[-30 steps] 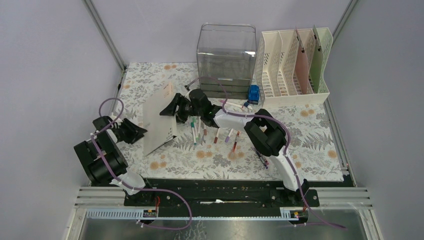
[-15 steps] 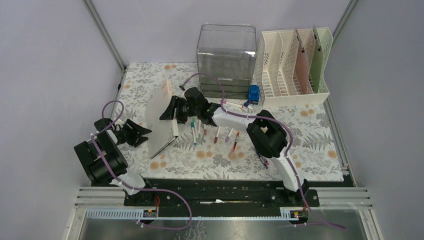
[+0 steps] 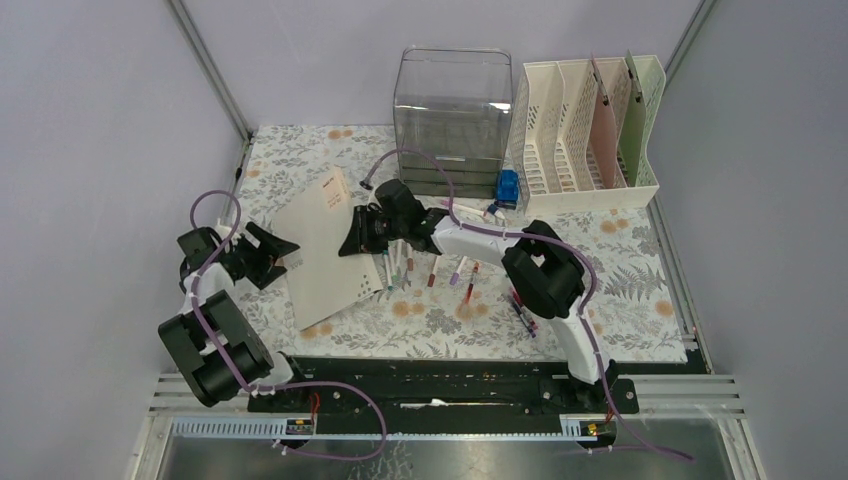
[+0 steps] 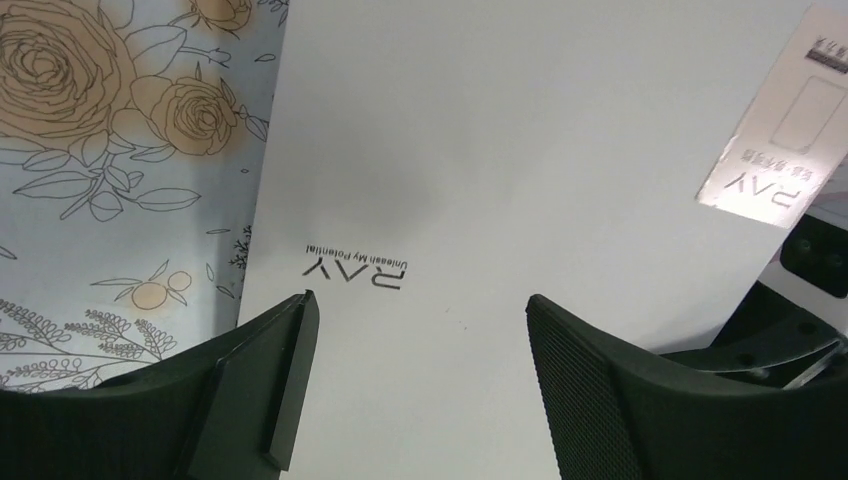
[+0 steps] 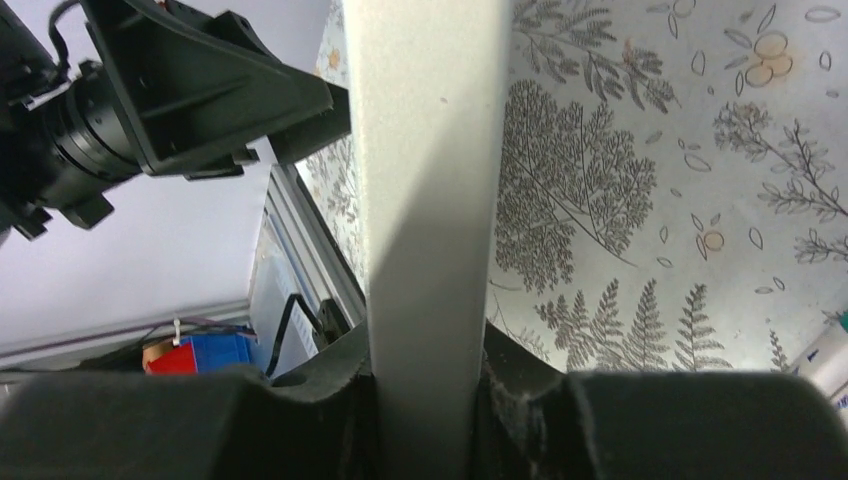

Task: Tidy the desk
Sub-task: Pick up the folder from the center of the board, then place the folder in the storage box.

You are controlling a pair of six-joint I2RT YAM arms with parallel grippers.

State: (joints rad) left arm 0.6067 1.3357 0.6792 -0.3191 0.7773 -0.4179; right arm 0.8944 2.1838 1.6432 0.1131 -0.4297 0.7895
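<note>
The desk (image 3: pixel 620 290) has a white cloth printed with fern leaves and orange flowers. A flat white box (image 3: pixel 325 255) marked "RAY" leans tilted at its left middle. My right gripper (image 3: pixel 358 232) is shut on the box's right edge; the edge (image 5: pixel 428 200) runs between its jaws. My left gripper (image 3: pixel 280 250) is open, just left of the box and not touching it. In the left wrist view the box face (image 4: pixel 520 170) fills the frame between the spread fingers (image 4: pixel 590 390).
Several pens (image 3: pixel 400 262) lie on the cloth below the right arm, more (image 3: pixel 525 315) near its base. A clear plastic bin (image 3: pixel 452 120) and a white file organizer (image 3: pixel 585 130) stand at the back, a small blue object (image 3: pixel 508 187) between them.
The box has tipped from nearly upright to leaning back flatter, its top swinging right. My left gripper moved up.
</note>
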